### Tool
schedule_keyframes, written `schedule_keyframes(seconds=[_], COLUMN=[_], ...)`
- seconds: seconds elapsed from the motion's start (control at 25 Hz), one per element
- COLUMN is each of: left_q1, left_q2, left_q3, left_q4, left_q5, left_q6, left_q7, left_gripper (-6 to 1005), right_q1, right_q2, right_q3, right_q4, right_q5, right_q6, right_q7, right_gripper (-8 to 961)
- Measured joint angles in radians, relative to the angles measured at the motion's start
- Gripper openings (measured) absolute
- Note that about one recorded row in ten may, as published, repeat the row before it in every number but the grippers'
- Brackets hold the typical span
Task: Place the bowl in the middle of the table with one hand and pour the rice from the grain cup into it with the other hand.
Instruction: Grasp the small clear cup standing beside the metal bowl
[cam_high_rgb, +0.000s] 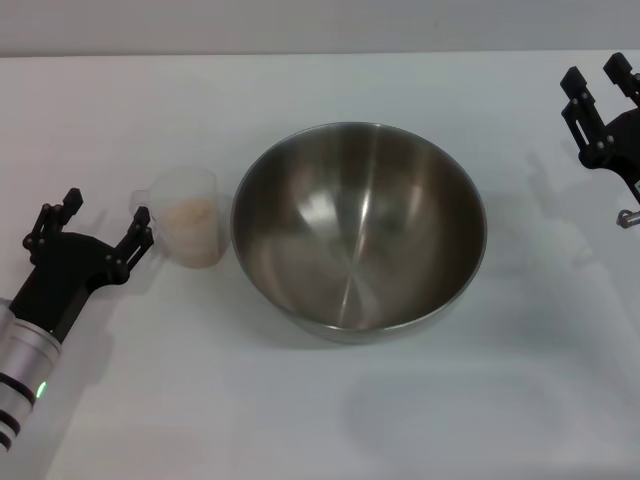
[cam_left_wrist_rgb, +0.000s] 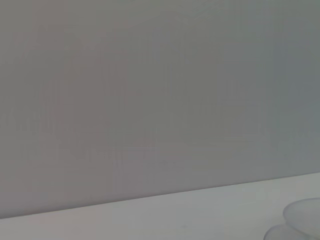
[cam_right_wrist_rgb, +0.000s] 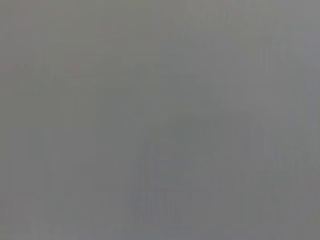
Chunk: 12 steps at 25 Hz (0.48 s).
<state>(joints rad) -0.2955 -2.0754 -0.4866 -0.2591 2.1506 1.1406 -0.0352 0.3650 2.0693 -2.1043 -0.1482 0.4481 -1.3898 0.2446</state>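
Note:
The large steel bowl (cam_high_rgb: 360, 228) stands upright and empty near the middle of the white table (cam_high_rgb: 320, 420). The clear grain cup (cam_high_rgb: 190, 217) stands just left of it, holding pale rice (cam_high_rgb: 190, 212). My left gripper (cam_high_rgb: 103, 220) is open, low on the table at the left, its near finger close beside the cup's handle side. My right gripper (cam_high_rgb: 596, 78) is open and empty at the far right, apart from the bowl. The cup's rim shows in a corner of the left wrist view (cam_left_wrist_rgb: 302, 220). The right wrist view shows only plain grey.
The table's far edge (cam_high_rgb: 320, 53) meets a grey wall. A small metal fitting (cam_high_rgb: 628, 217) hangs under the right arm.

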Motion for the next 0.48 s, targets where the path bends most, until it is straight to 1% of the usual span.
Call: schedule_keyframes(seconds=[0.2,0.44,0.48], left_q1=[-0.009,-0.012,-0.022], left_q2=[0.0,0.0,-0.001], left_q3=[-0.021,-0.023,-0.024], left_q4=[0.0,0.0,0.0], left_q5=[0.0,0.0,0.0], left_q6=[-0.016,-0.02,-0.031], left_q7=[0.001,0.005,0.01], left_gripper=[835,835,835], right_q1=[0.0,0.002,0.003], right_q2=[0.0,0.0,0.0], right_q3=[0.0,0.0,0.0], right_q4=[-0.001,-0.001,-0.001], right_q5=[0.0,0.0,0.0], right_q6=[0.0,0.0,0.0], right_q7=[0.01,0.01,0.01], right_gripper=[483,483,483])
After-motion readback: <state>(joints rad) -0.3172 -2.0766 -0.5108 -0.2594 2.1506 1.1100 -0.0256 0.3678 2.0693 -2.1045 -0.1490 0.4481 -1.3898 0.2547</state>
